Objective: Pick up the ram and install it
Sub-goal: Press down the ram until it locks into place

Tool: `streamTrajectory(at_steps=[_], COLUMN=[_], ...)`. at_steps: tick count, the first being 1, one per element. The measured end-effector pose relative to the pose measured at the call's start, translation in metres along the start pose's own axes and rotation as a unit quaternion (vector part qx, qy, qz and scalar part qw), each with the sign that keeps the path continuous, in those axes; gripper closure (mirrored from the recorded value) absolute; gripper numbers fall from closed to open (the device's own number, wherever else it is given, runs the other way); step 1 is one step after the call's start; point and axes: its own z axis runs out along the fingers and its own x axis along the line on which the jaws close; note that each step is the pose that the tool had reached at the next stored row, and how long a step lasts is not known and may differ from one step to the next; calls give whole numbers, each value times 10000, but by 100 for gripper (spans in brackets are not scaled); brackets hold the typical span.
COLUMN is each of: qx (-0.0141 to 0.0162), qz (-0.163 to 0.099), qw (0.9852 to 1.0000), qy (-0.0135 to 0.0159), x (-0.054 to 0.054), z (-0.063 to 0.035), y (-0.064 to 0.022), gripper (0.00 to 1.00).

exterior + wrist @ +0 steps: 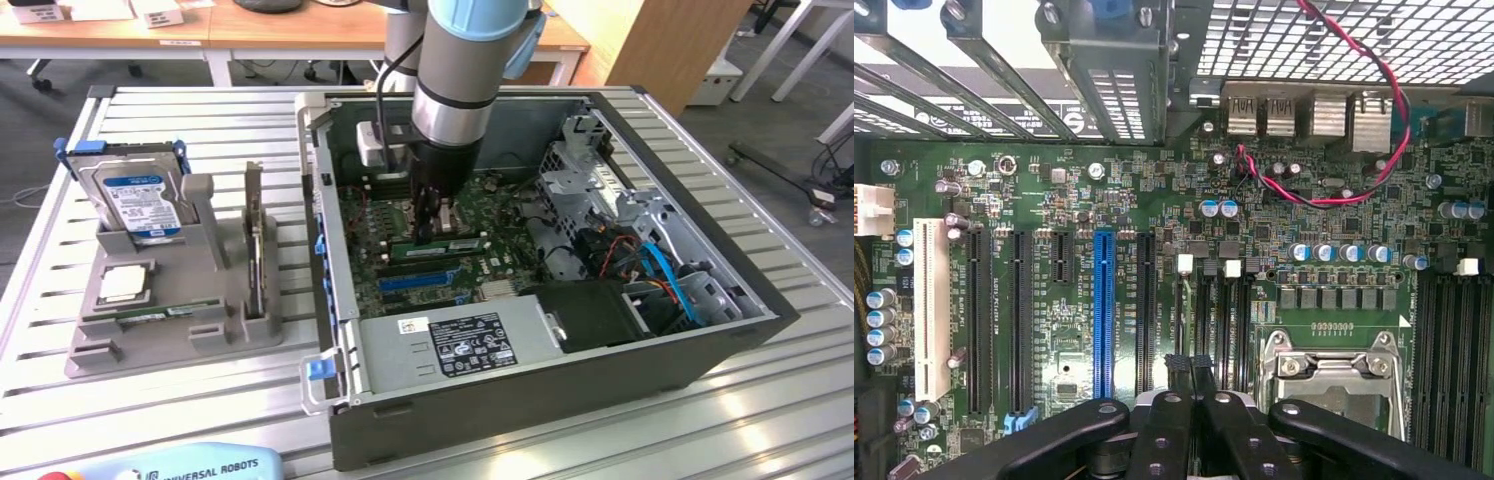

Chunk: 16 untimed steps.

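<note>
One arm is reaching down into the open computer case [747, 300], with its gripper [434, 232] sitting low over the motherboard [400, 225]. In the wrist view, the gripper [1189, 385] is showing its two black fingers [1176, 372] pressed together, with nothing clamped between them.

The ram [447, 242], one green stick, is lying just below the fingertips on the board, standing on edge among the memory slots; whether it is fully seated I cannot tell.

In the wrist view, one blue slot [1103, 310] and one white slot [930, 305] are showing on the board, plus one red-and-black twisted wire pair [1394, 110].

On the exterior view's left, one grey holder tray [174, 320] is sitting on the slatted table [160, 420], carrying one hard drive [131, 195] upright and one dark card [254, 240] on edge
</note>
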Motion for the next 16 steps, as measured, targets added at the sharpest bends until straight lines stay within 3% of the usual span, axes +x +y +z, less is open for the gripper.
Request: streamTrajectory(at_steps=[16], qx=[1], qz=[0], qw=[10000], qy=[-1], x=[0], z=[16], y=[-1], gripper=[90])
